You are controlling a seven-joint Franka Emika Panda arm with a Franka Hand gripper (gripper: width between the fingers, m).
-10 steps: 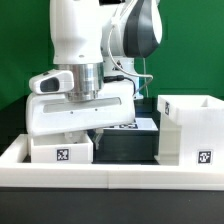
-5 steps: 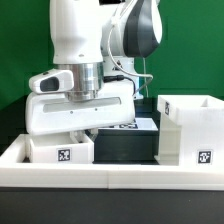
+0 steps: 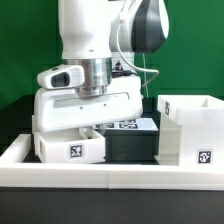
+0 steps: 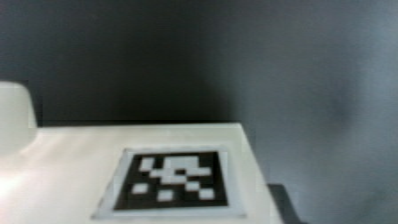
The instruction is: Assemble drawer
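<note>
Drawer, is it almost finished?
Not yet. Done: nothing looks joined; the tall shell stands apart from the small tray. In hand: the tool is down at that tray, its grip hidden. Left: getting the tray into the shell.

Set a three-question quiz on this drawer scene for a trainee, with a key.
1. True or false: the tall shell stands to the exterior view's right of the small tray.
2. Pick one. The hand is: A, right above the small tray; B, inside the tall shell; C, far from both.
3. Short answer: what printed mark shows on the small tray's white surface in the wrist view?

Key: 1, true. 2, A. 3, a black-and-white square tag.
</note>
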